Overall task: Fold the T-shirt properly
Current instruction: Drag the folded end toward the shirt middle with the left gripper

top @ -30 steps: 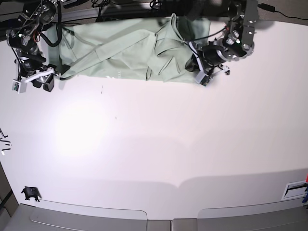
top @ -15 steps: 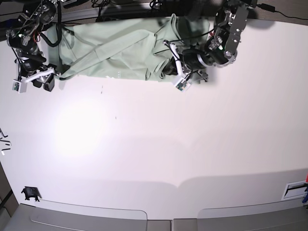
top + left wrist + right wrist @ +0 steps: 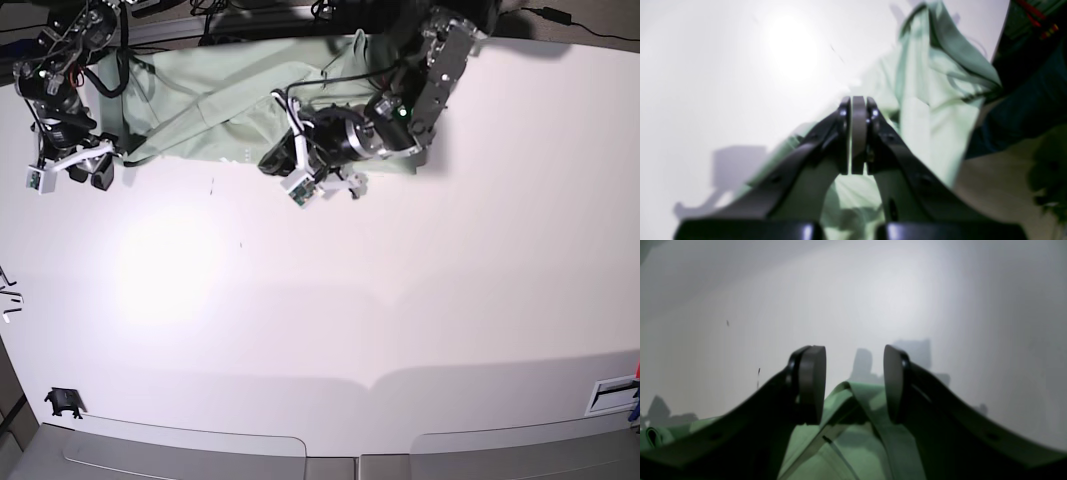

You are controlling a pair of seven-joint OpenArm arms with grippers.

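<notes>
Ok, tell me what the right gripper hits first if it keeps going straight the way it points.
Probably the bare white table. The open right gripper sits over the T-shirt edge, whose fold ends just below its tips; only tabletop shows beyond, though depth is unclear.

Rumpled T-shirt (image 3: 230, 110) at far table (image 3: 400, 300) edge, both arms over it

Pale sage-green T-shirt (image 3: 225, 105) lies crumpled w/ diagonal folds along table's far edge.

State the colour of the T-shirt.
The T-shirt is plain pale sage green, no pattern; the base view shows it best.
</notes>
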